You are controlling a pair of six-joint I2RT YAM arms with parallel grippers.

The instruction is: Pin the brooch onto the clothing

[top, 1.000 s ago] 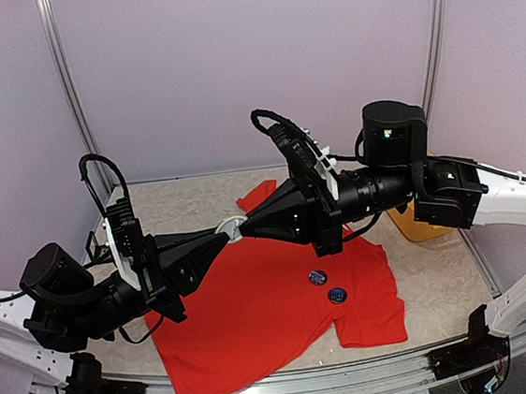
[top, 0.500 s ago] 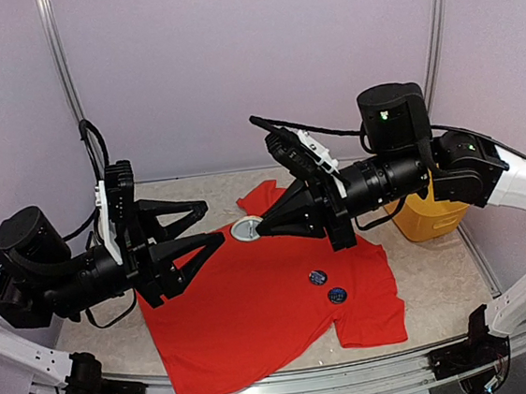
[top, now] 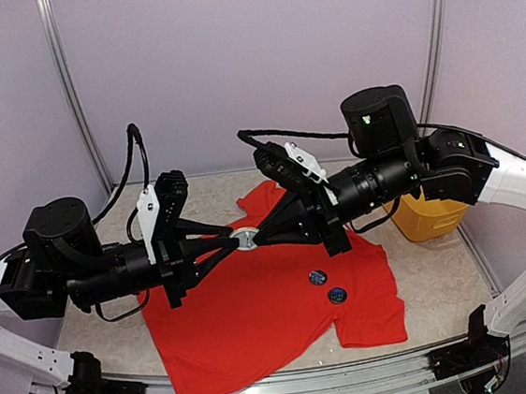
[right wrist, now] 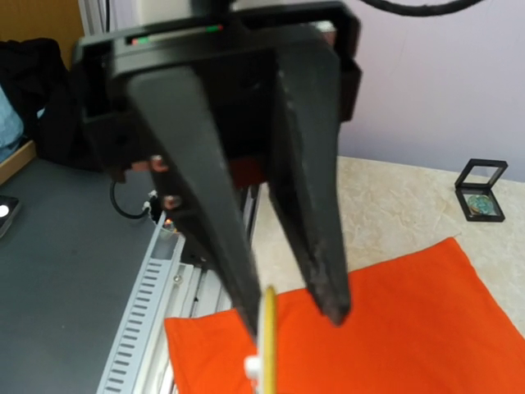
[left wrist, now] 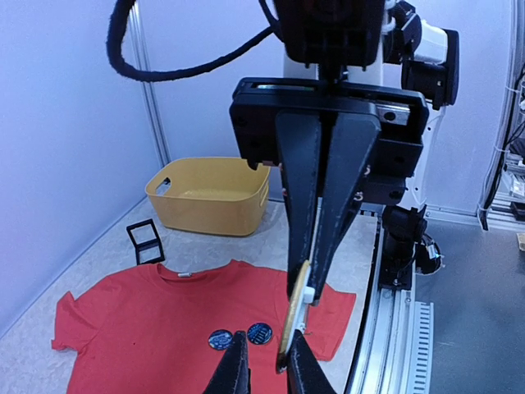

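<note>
Back in comes the left claw (top: 234, 245) after swinging wide half a second ago, and it's narrowed right down. Its fingers (left wrist: 236, 371) straddle the lower rim of the brooch (top: 245, 239), one touching, the other just clear. That brooch hangs edge-on in the air between the two claws! Right claw (top: 257, 239) is clamped tight on it from the opposite side. Below both claws the shirt (top: 257, 320) lies flat on the counter (top: 441, 282), with two round badges (top: 318, 277) down under the right claw. Further right of it sits a yellow basket (top: 421, 224).
</note>
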